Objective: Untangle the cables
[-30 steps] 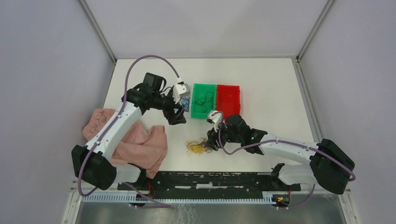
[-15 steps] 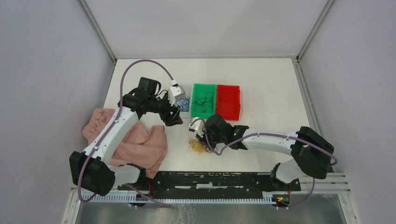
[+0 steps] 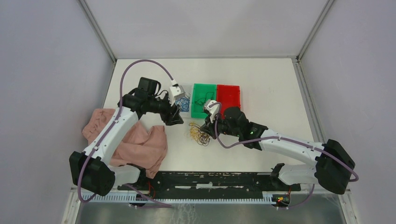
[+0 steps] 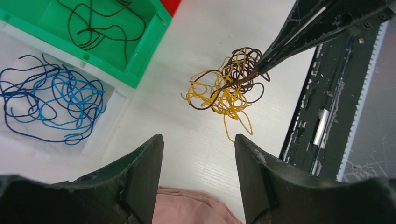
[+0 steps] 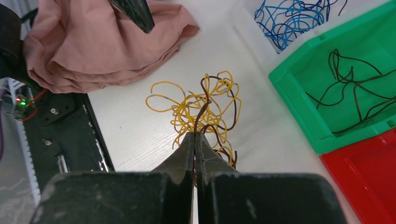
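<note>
Cables pinched by closed right hand

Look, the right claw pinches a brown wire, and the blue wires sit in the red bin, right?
Not the red bin: the left wrist view shows the blue wires in the clear bin. The right gripper does pinch a brown wire.

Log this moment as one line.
left gripper: open, empty | right gripper: shut on brown cable in tangle | clear bin: blue cables | green bin: brown cables
</note>
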Controlling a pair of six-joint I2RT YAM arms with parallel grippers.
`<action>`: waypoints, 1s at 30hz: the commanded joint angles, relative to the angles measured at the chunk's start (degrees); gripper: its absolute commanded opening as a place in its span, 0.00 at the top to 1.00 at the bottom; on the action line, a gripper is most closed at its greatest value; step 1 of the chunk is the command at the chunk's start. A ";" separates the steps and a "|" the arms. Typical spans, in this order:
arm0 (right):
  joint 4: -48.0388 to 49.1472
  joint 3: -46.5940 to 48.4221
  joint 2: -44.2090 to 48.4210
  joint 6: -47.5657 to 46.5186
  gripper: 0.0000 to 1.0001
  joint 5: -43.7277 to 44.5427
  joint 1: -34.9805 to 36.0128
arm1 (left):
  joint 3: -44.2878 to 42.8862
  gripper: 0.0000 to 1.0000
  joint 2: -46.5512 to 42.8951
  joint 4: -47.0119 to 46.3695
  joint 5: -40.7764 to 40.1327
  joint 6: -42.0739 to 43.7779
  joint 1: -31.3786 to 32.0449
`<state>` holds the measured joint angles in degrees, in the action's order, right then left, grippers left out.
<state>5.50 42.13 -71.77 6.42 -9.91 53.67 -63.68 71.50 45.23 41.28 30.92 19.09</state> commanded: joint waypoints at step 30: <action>20.23 -0.32 1.01 20.27 1.00 -16.04 -3.67 | 1.42 0.74 -1.12 12.19 11.01 12.96 4.88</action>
<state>20.05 42.63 -74.67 25.28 -25.10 51.16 -62.70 71.50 54.65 51.09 39.72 23.88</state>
